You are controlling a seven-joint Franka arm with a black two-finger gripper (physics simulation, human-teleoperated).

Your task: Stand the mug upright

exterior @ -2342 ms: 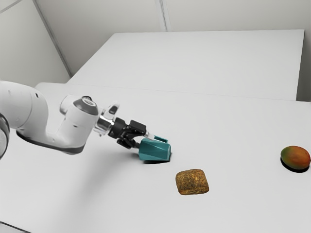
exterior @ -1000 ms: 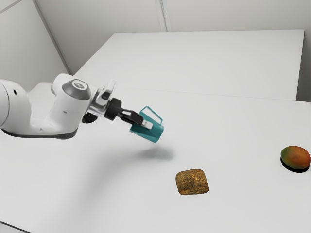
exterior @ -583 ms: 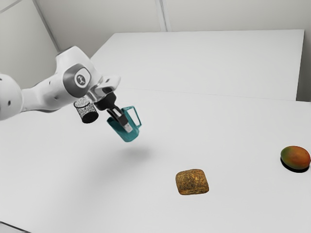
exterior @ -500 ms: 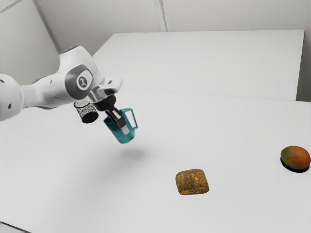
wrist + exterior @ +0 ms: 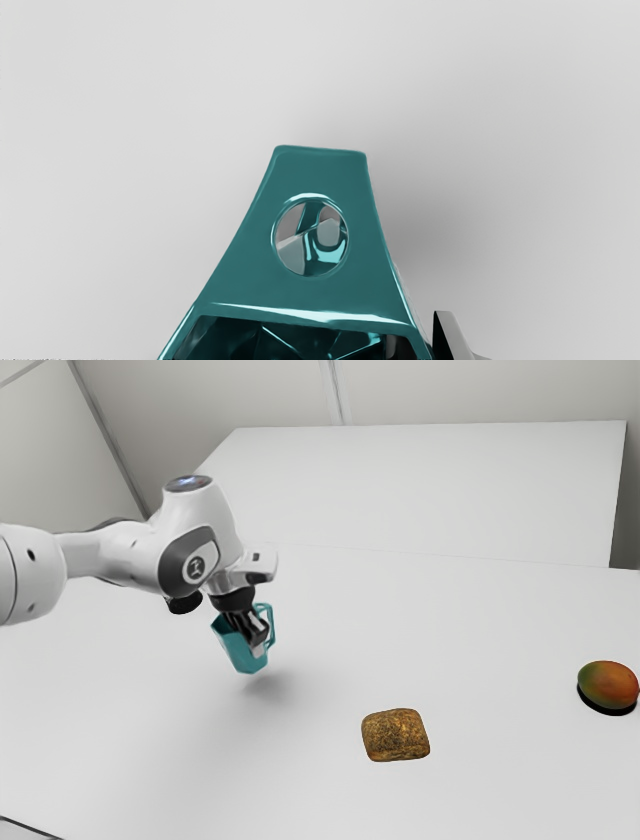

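Tabletop [image 5: 480,620] spreads pale beneath everything. Over it reaches the Franka arm [image 5: 110,555], its black gripper [image 5: 257,644] clamped on the teal mug [image 5: 238,650], likely so both tilt together. The mug hangs above the surface, base lowest but leaning, probably kept aloft for room to straighten. Bread-like loaf [image 5: 395,735] and mango [image 5: 608,685] rest apart, leaving space for setting down.

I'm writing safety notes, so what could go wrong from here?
The mug is tilted in the gripper, so if set down like this it may land on its base's edge and topple. It is also above the table, so a slip could drop it.
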